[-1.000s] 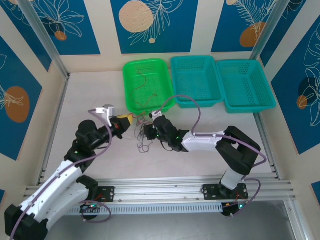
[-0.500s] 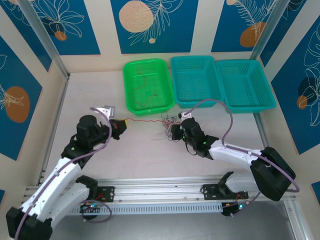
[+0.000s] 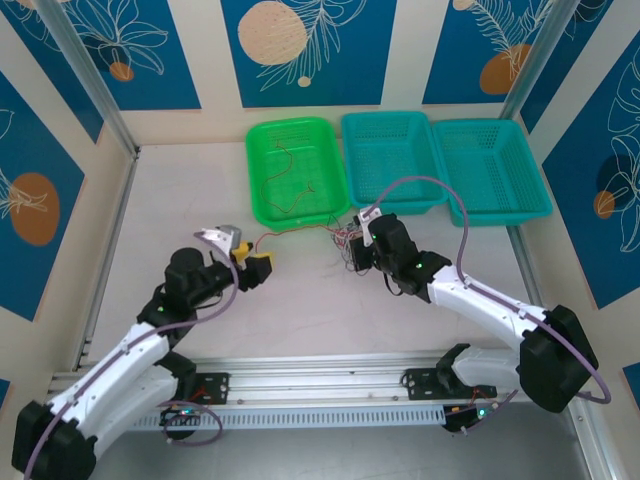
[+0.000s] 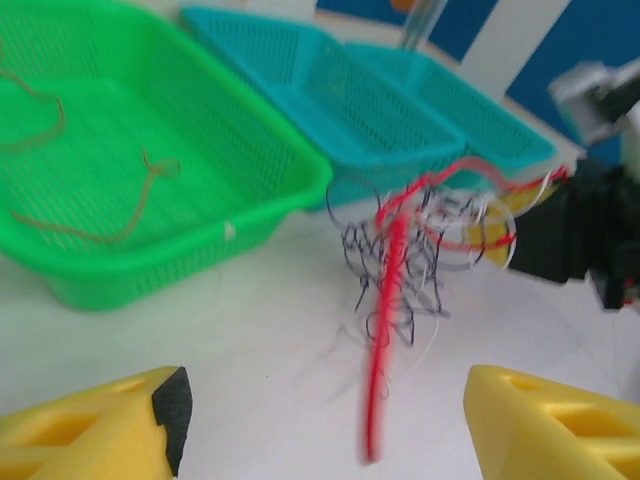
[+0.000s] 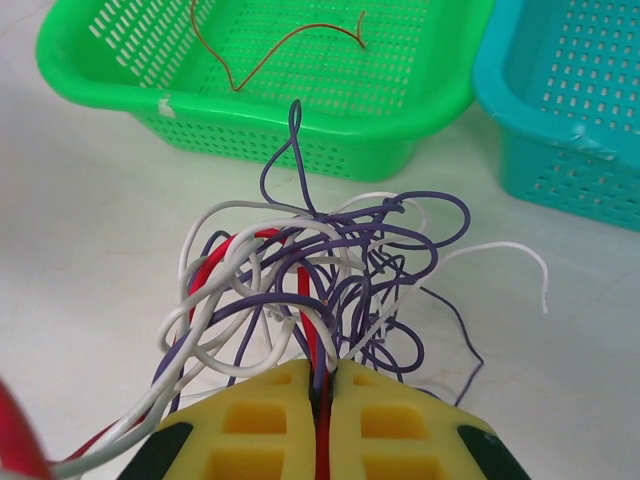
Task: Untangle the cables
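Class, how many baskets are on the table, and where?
3. The green basket is leftmost in the far row, the middle teal basket beside it, the right teal basket at the end. None seems hidden.

Left arm folded low, wrist pointing right; left pincer [image 4: 325, 412] fingers wide apart, gripping nothing. Right arm stretched forward-left; right pincer [image 5: 322, 378] fingers pressed together on cables [image 5: 300, 270].
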